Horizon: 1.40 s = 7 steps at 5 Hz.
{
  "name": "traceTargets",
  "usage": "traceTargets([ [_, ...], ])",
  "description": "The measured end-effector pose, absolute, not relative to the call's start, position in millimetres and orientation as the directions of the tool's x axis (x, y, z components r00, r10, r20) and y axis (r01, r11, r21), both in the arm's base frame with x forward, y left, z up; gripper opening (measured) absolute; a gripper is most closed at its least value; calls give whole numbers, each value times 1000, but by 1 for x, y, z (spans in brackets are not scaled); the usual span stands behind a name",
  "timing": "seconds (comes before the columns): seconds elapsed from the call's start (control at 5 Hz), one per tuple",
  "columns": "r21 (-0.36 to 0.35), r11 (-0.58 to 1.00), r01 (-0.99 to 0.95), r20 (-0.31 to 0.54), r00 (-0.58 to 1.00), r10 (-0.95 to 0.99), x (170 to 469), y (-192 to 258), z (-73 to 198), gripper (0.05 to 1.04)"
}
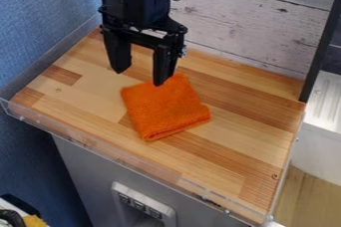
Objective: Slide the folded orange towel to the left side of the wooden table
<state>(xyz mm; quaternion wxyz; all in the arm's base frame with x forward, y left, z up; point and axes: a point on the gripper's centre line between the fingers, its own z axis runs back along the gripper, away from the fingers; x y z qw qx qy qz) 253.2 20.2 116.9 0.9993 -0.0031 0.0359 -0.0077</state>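
Hanging over the top edge of the orange cloth (163,109), the black gripper (140,77) points down with its two fingers (164,64) spread wide and a big gap between them. It pinches nothing. One finger hangs just past the cloth's upper left corner. The other looks right by the cloth's top edge from this side, but I can't quite tell if its tip touches the cloth or stops somewhere above it.

The cloth is folded into a rough square. It lies flat and a little turned, near the middle of the wood table (253,141), and its lower edge shows the thick fold.

Behind the cloth, at the back of the table, stands a wall of white boards (253,27) with dark cracks and spots. A blue wall (47,22) is off to the left of the cloth. A black post (323,47) leans up at the right, well apart from the cloth, and a white tray (326,101) with ridges sits past it. In front of the cloth, a clear strip (120,157) runs along the table's edge. Below that is a gray box (86,171) with a light panel (143,208) on it.
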Motion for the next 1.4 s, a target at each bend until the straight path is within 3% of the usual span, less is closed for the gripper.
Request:
traceTargets([
  [0.2,-12,999,47,-82,996,-47,258,21,113,999],
  [1.2,7,941,339,30,940,-339,296,22,126,999],
  [1.4,3,924,382,33,924,-382,307,21,127,959],
])
